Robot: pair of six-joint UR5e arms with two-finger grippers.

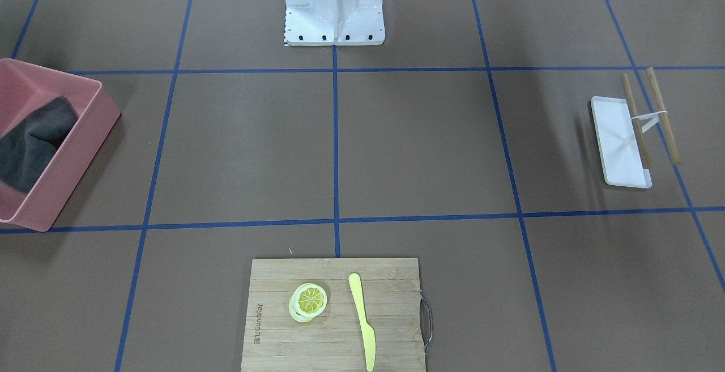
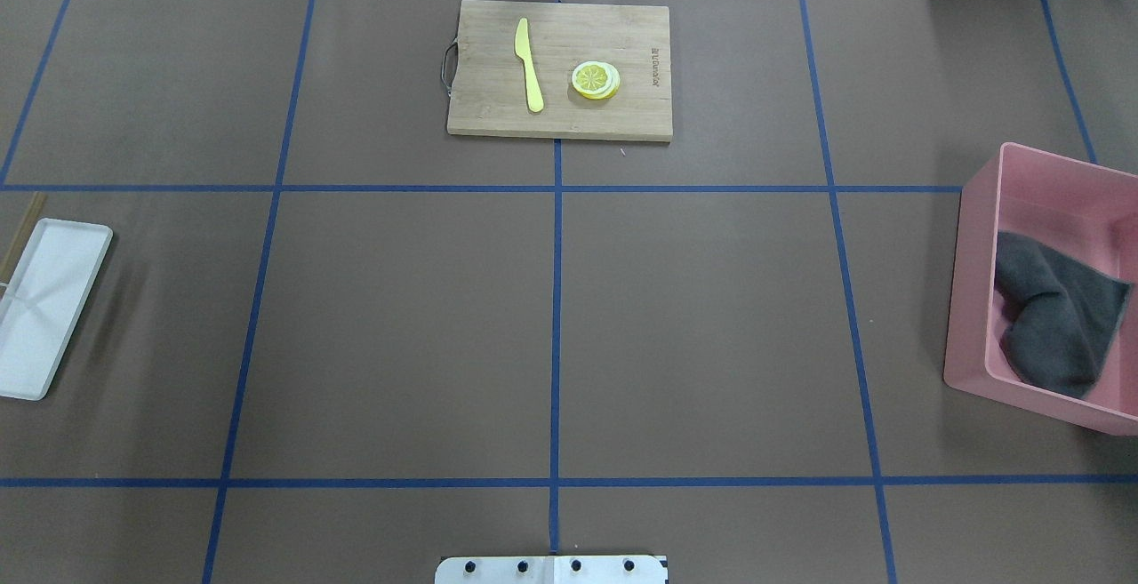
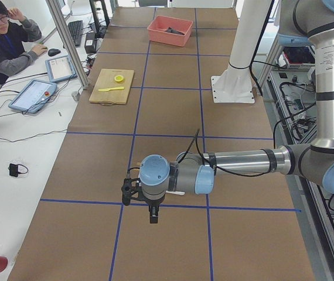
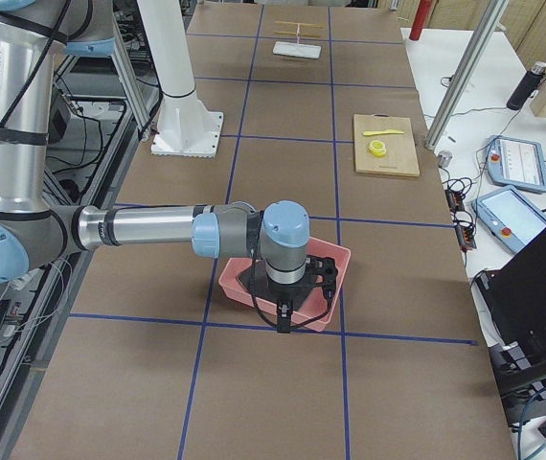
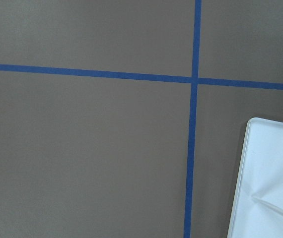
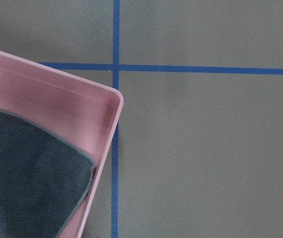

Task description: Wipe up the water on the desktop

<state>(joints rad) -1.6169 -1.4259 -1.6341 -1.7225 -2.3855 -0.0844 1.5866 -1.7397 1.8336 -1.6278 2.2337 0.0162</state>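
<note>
The desktop [image 2: 400,335] is a flat brown surface with a grid of blue tape lines. I cannot make out any water on it. A dark grey cloth [image 2: 1058,317] lies crumpled in a pink bin [image 2: 969,300] at the table's right end. My right gripper [image 4: 284,321] hangs over the near edge of that bin [image 4: 335,273]; I cannot tell if it is open or shut. My left gripper [image 3: 153,216] hangs over the left end of the desktop; I cannot tell its state either. The right wrist view shows the bin's corner [image 6: 57,99] and the cloth [image 6: 27,178] below.
A white stand [image 2: 44,300] with two wooden bars held up on a post is at the left end. A bamboo cutting board [image 2: 560,117] at the far edge carries a yellow knife [image 2: 528,64] and lemon slices [image 2: 595,80]. The robot's base [image 1: 334,4] stands at the middle of the table's near edge.
</note>
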